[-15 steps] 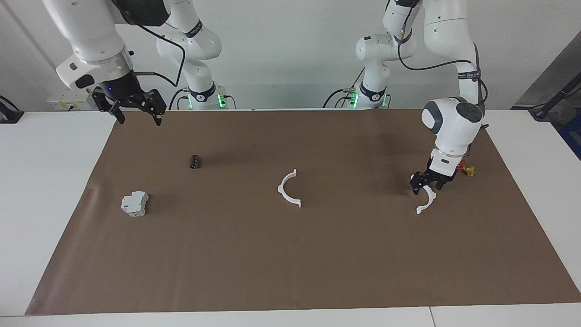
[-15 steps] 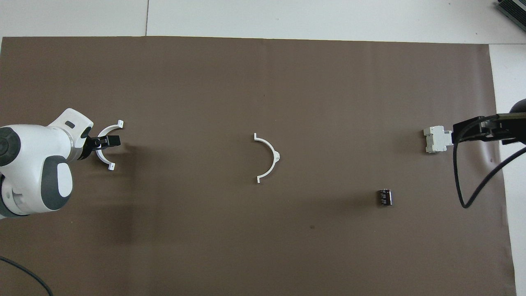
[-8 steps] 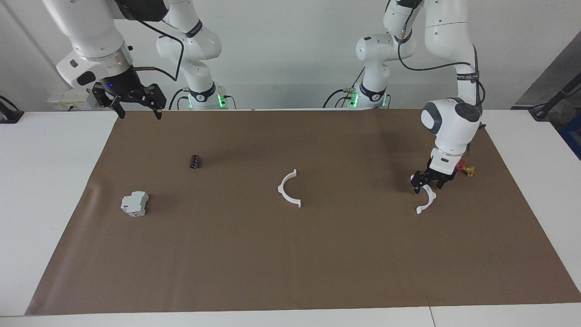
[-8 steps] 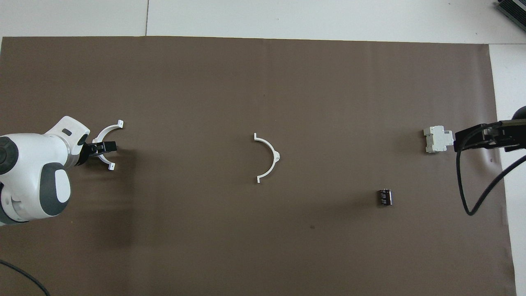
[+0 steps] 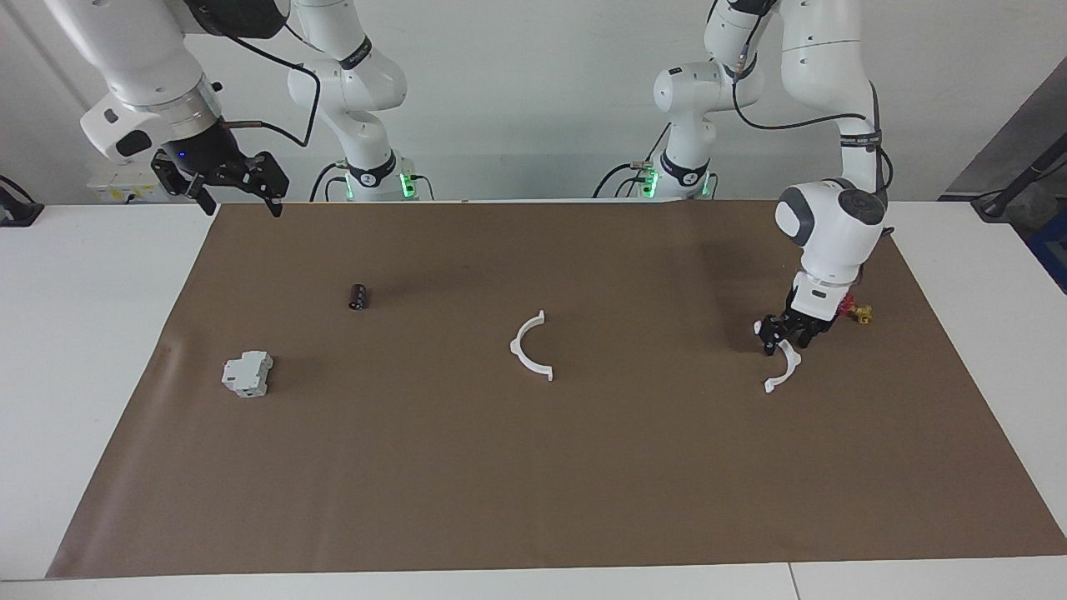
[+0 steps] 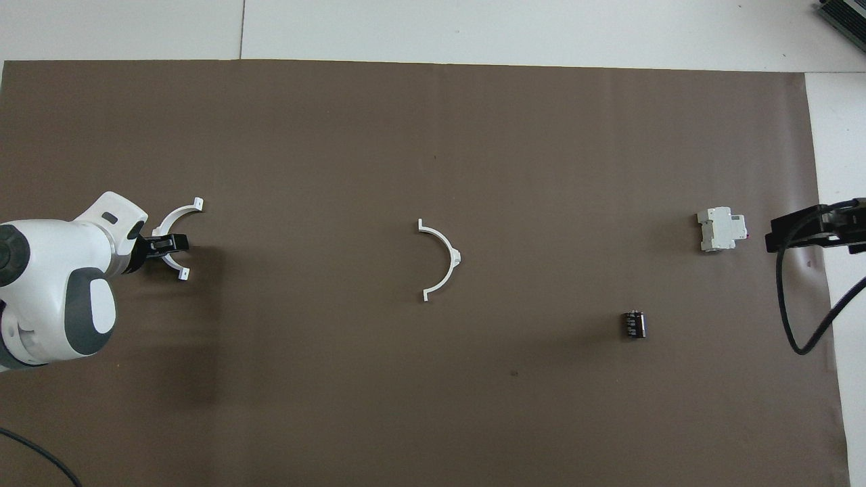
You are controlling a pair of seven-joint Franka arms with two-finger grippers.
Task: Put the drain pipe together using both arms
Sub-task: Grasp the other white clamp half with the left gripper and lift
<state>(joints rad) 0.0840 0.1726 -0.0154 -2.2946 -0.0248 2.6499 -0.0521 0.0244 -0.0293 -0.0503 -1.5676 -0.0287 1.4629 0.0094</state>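
The brown worktop [image 5: 533,467] carries both half-rings well apart — one mid-mat [image 5: 528,346], the other [image 5: 783,367] toward the left arm's end. The left end effector [image 5: 783,333] sits low on it, still closing; then lift it level. The right end effector [image 5: 221,179], fingers spread, waits raised.

Under my left gripper [image 5: 783,337] lies one white half-ring [image 5: 783,369], flat on the brown mat, my fingers down around its arc. The other half-ring [image 5: 528,346] lies flat mid-mat, well apart from both my grippers.
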